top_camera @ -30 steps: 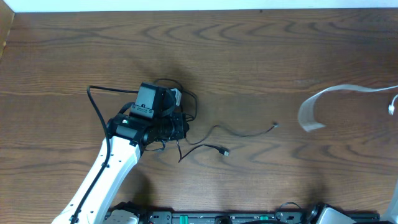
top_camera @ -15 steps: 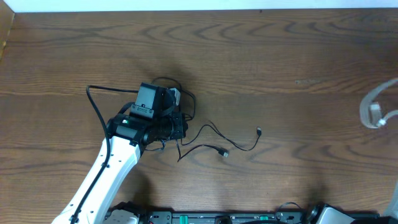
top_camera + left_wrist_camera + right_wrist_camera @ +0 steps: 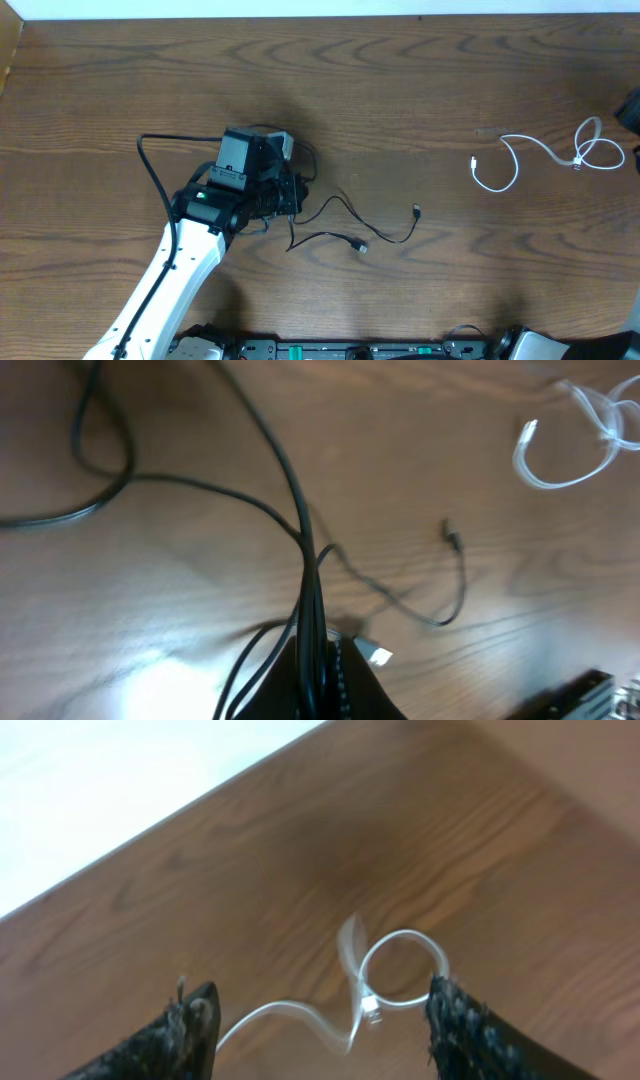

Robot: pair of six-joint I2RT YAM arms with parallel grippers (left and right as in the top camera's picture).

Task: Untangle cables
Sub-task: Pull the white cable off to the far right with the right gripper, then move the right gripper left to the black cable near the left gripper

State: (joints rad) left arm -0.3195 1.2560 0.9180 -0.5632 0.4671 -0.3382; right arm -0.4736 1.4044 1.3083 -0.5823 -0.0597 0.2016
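Note:
My left gripper (image 3: pixel 288 192) (image 3: pixel 320 675) is shut on a bundle of thin black cables (image 3: pixel 345 222) (image 3: pixel 300 530) left of the table's centre. From the bundle, loose strands trail right to a small plug (image 3: pixel 416 210) (image 3: pixel 452 538) and to a silver-tipped plug (image 3: pixel 363 246) (image 3: pixel 379 655). The white cable (image 3: pixel 540 152) (image 3: pixel 395 975) (image 3: pixel 565 445) lies by itself on the wood at the far right, looped at one end. High above the table hovers my right gripper (image 3: pixel 322 990), open with nothing in it. Only a dark corner of that gripper (image 3: pixel 630 105) shows in the overhead view.
A thicker black arm cable (image 3: pixel 155 170) loops out to the left of the left wrist. The table's far edge (image 3: pixel 320 18) meets a white surface. Dark hardware (image 3: pixel 400 350) lines the near edge.
The white cable was pulled right, away from the black ones, and let go; it now rests on the table. My right gripper has opened. The loose black strand slid back left.

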